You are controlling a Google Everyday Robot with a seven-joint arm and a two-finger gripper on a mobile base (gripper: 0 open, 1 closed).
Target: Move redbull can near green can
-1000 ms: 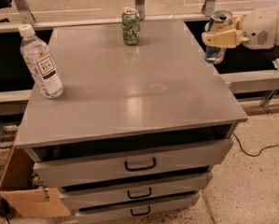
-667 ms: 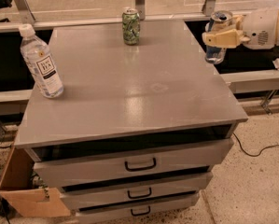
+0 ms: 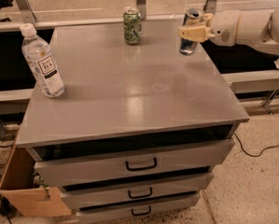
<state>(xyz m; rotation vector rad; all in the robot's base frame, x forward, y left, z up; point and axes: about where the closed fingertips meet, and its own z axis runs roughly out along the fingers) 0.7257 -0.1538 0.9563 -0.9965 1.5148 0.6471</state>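
The redbull can is a slim blue-and-silver can held tilted in my gripper, a little above the far right part of the grey cabinet top. My gripper's cream fingers are shut on the can's middle, and the white arm reaches in from the right. The green can stands upright at the far middle edge of the top, a short way to the left of the redbull can.
A clear water bottle with a white label stands at the left side of the top. The cabinet has three drawers below. A cardboard box sits on the floor at the lower left. A metal rail runs behind the cabinet.
My gripper has carried the redbull can leftwards, from beyond the right edge to over the cabinet top, closer to the green can.
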